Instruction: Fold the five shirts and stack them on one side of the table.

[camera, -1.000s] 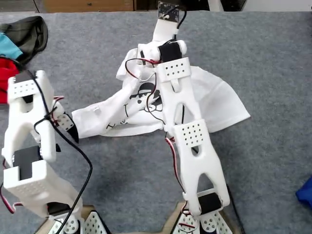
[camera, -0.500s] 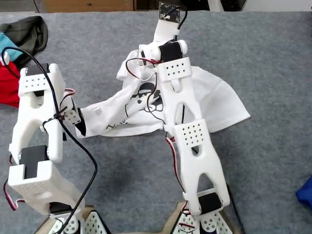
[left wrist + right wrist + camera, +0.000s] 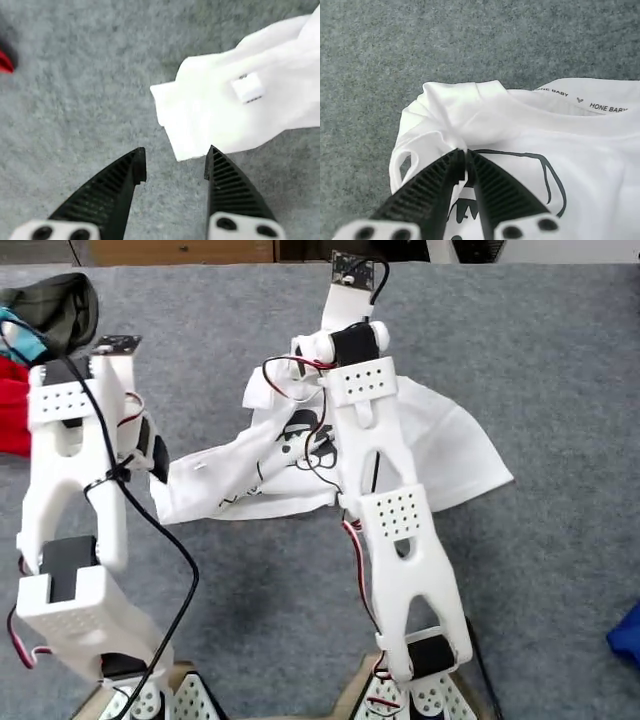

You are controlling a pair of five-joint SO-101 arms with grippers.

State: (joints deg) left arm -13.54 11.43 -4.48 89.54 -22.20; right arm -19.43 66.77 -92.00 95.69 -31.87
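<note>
My right gripper was clamped on a pinched-up fold of the white shirt, just beside the collar and near the black drawing printed on the chest; the cloth rose in a small ridge between my two black fingers, which stood almost together. Seen from above, that arm lay stretched across the middle of the shirt; the shirt itself was spread, crumpled, on the grey table, near its middle and toward the far side; one rounded part stuck out to the right of the arm, and a sleeve ran out to the left. My left gripper hung over the table at the end of that sleeve; its fingers were apart with nothing between them; the sleeve's corner lay just ahead of the gap between the tips, and whether either tip touched the cloth I could not tell. A small white tag showed on the sleeve, farther along. At the far left corner of the table lay a dark garment with a red garment just beside it, both well apart from the white shirt; my left arm stood between them and the sleeve. A bit of blue cloth showed at the table's right edge, well apart from everything else.
</note>
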